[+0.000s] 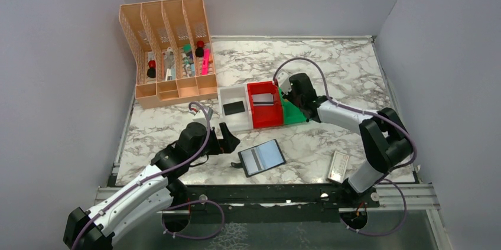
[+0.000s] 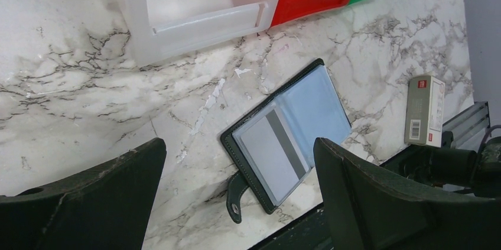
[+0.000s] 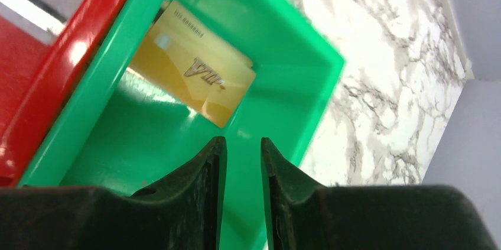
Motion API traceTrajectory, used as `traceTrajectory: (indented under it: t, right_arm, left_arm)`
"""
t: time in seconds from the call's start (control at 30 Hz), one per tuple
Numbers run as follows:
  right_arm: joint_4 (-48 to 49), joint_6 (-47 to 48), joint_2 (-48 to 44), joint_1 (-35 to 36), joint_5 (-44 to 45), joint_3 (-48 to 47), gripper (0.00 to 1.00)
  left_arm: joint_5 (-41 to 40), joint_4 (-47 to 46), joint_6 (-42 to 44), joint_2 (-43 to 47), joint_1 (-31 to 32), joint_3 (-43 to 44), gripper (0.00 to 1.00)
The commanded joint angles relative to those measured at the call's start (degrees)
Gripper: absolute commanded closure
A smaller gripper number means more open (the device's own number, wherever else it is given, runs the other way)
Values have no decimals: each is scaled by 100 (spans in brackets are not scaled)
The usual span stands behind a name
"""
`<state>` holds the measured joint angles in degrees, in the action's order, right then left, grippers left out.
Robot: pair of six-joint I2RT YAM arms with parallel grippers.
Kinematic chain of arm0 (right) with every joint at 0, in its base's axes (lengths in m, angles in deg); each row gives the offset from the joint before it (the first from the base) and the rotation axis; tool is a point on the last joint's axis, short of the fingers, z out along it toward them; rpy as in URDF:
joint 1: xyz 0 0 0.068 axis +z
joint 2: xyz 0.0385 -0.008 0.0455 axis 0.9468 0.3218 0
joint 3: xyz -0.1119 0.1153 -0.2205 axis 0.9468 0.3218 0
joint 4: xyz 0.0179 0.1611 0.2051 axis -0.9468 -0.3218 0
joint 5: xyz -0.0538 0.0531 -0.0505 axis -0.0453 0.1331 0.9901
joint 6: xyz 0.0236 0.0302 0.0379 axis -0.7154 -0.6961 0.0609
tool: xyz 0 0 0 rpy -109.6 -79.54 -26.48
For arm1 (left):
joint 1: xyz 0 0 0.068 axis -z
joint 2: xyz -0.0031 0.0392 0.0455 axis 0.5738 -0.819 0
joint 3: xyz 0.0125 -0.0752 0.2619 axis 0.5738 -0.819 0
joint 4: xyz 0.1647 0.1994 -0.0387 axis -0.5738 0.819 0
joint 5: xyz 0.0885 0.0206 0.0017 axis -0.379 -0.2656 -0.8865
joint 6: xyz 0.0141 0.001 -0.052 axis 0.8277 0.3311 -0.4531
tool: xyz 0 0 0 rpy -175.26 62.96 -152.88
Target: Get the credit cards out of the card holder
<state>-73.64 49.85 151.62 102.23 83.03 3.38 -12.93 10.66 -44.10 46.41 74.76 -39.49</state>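
Observation:
The card holder (image 1: 263, 156) lies open on the marble table near the front edge. In the left wrist view (image 2: 322, 105) it shows blue-grey pockets, a black tab, and a grey card with a dark stripe (image 2: 269, 155) in its left pocket. My left gripper (image 1: 227, 140) is wide open and empty, just left of the holder and above it (image 2: 239, 143). My right gripper (image 1: 289, 93) hovers over the green tray (image 3: 283, 102), its jaws a narrow gap apart with nothing between them (image 3: 243, 140). A gold card (image 3: 192, 72) lies in that tray. A black card (image 1: 234, 107) lies in the white tray, and a grey card (image 1: 264, 98) in the red tray.
The white tray (image 1: 227, 121), red tray (image 1: 266, 121) and green tray (image 1: 293, 114) stand side by side mid-table. An orange desk organizer (image 1: 168, 49) with small items stands at the back left. A whitish case with a red mark (image 1: 339, 166) lies at the front right, by the right arm's base.

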Motion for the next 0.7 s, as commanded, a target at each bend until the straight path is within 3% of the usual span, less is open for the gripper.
traceTrajectory:
  t: [0.0,0.07,0.17,0.27,0.33,0.5,0.67]
  right_arm:
    - [-676,-1375,-710,-24,228,-645,67]
    - [-1219,-2660,-1079,-23,-103,-872,65]
    - [-1644,-4030,-1715,-24,-1554,-644,64]
    - [-759,-4894,-2335,-24,-3944,392,63]
    - [-114,-5599,-2615,0,-4768,1142,62]
    - [410,-6195,-3085,659,-4713,2180,59]
    - [779,-6591,-2863,1418,-4595,2626,59]
  left_arm:
    - [398,-398,-209,76,-28,-176,1]
    - [529,-529,-315,50,-26,-258,1]
    - [644,-594,-450,55,-28,-349,1]
    - [705,-544,-535,155,-28,-434,2]
    - [683,-441,-551,246,-26,-457,3]
    - [577,-232,-650,512,-28,-503,5]
    - [659,-342,-751,640,-28,-599,9]
